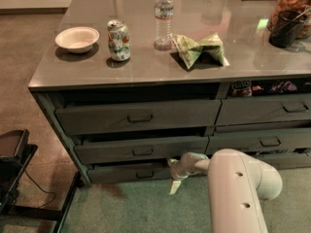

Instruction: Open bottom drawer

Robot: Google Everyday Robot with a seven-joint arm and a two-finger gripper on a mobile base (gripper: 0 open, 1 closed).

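Observation:
The bottom drawer (116, 173) is the slim dark grey-green front lowest in the left column, with a small dark pull handle (145, 174) at its centre. It stands slightly out from the cabinet. My gripper (173, 174) is at the drawer's right end, to the right of the handle and not on it. It looks open, with one pale finger (174, 186) pointing down at the floor and the other up near the drawer's top edge. My white arm (238, 188) reaches in from the lower right.
Taller middle (141, 151) and top (138, 116) drawers sit above, both slightly ajar. More drawers (267, 109) are on the right. A bowl (77, 38), can (119, 40), water bottle (164, 16) and green bag (199, 48) stand on the counter. A black stand (12, 164) is at the left.

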